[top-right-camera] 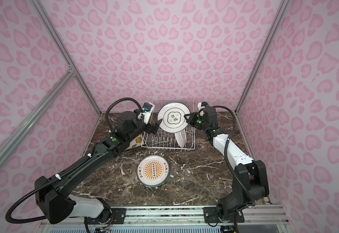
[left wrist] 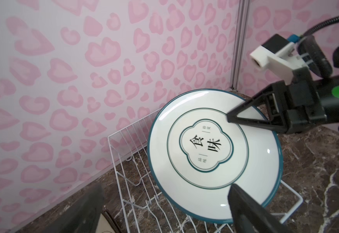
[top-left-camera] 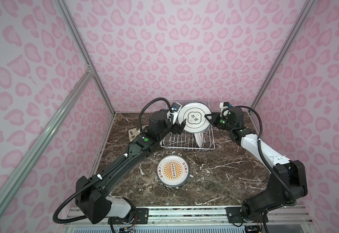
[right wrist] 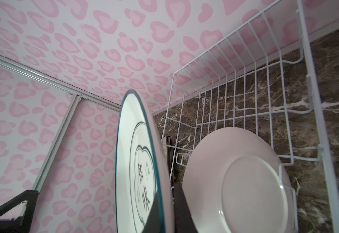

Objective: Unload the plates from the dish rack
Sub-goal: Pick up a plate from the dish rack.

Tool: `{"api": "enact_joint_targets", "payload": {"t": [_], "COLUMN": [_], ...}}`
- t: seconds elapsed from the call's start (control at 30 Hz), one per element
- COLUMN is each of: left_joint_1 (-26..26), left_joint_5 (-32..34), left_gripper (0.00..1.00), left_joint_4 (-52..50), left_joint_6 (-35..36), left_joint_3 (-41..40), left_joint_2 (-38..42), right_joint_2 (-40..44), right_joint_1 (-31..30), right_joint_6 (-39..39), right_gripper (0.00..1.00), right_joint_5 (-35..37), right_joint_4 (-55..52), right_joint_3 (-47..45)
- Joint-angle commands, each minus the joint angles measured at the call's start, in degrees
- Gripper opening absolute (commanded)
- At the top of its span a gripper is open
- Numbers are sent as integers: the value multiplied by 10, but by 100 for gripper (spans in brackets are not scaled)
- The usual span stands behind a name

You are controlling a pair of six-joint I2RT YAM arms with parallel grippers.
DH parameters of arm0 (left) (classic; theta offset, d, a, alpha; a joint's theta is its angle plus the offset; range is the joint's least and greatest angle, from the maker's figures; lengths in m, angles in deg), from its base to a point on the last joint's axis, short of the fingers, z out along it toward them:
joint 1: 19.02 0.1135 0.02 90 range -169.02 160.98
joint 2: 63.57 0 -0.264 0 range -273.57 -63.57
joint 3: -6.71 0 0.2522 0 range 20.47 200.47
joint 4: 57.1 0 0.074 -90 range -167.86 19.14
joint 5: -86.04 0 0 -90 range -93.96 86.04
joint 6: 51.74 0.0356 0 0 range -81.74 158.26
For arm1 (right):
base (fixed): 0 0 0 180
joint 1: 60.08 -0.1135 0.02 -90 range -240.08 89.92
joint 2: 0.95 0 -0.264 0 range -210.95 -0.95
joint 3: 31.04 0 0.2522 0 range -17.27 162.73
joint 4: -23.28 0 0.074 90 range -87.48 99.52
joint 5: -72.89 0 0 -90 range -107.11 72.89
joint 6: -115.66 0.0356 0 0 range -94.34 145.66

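The right gripper (top-left-camera: 208, 117) is closed on the rim of a round plate (top-left-camera: 194, 119) and holds it upright above the dish rack (top-left-camera: 184, 148) at the far edge of the desk (top-left-camera: 225, 171), probably so that it clears the tines. The left gripper (top-left-camera: 179, 128) is wide open at the opposite rim and grips nothing. A second plate (top-left-camera: 199, 139) stands in the rack's right end. The stack of plates (top-left-camera: 173, 170) near the desk's middle is likely the destination.

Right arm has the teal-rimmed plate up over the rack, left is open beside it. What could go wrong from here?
1. The right gripper pinches the teal-rimmed plate only at its rim; it might pivot or slip onto the dish rack.
2. The open left gripper sits close to the plate's opposite edge; a nudge could dislodge it.
3. A white plate stands in the rack just below; lowering could clip it.
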Motion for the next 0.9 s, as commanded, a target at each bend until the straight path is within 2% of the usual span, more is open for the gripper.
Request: {"api": "enact_joint_targets", "payload": {"t": [0.0, 0.13, 0.37, 0.53, 0.7, 0.87], "left_joint_1": [46, 101, 150, 169, 172, 172], "left_joint_5": [-145, -251, -393, -436, -473, -510], "left_gripper": [97, 97, 98, 99, 100, 97], "left_joint_4": [-1, 1, 19, 33, 15, -2], "left_joint_6": [-158, -257, -366, -413, -433, -443], "left_joint_3": [19, 44, 68, 68, 89, 110], "left_joint_2": [-1, -27, -86, -116, -158, -192], "right_joint_2": [7, 10, 9, 8, 3, -2], "right_joint_1": [1, 1, 1, 1, -3, -10], "right_joint_6": [-11, -14, -15, -9, -7, -12], "right_gripper": [0, 0, 0, 0, 0, 0], "right_joint_5": [-4, -7, -23, -39, -56, -62], "right_joint_4": [40, 51, 78, 105, 124, 124], "right_joint_3": [-6, -14, -18, -25, -25, -21]}}
